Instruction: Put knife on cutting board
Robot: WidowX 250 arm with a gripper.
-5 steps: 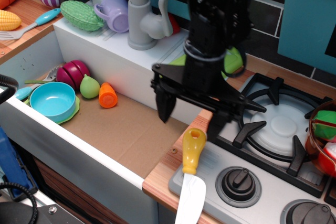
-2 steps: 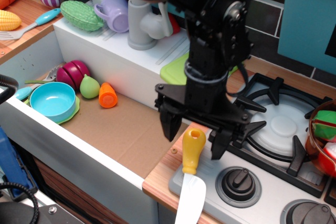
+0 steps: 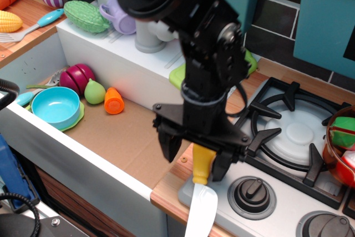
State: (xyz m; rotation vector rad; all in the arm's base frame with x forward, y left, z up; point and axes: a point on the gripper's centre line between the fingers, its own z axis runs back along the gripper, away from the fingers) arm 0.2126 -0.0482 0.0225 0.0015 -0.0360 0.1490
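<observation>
The knife (image 3: 200, 191) lies on the front corner of the stove, yellow-orange handle pointing back, white blade over the front edge. My black gripper (image 3: 192, 157) is open and low over the handle, one finger on each side; its body hides the handle's top. The light-green cutting board (image 3: 178, 74) lies behind the arm on the counter by the sink, mostly hidden, with another green bit showing to the arm's right.
A sink holds a blue bowl (image 3: 55, 106), a purple vegetable (image 3: 77, 76), a green pear (image 3: 94, 91) and an orange carrot piece (image 3: 113, 100). A grey faucet (image 3: 145, 41) stands behind. Stove burner (image 3: 297, 134) and knobs (image 3: 252, 194) lie to the right, a red pot (image 3: 340, 154) at the far right.
My gripper has come down and toward the front left, from above the stove edge to straddling the knife's handle. The knife has not moved.
</observation>
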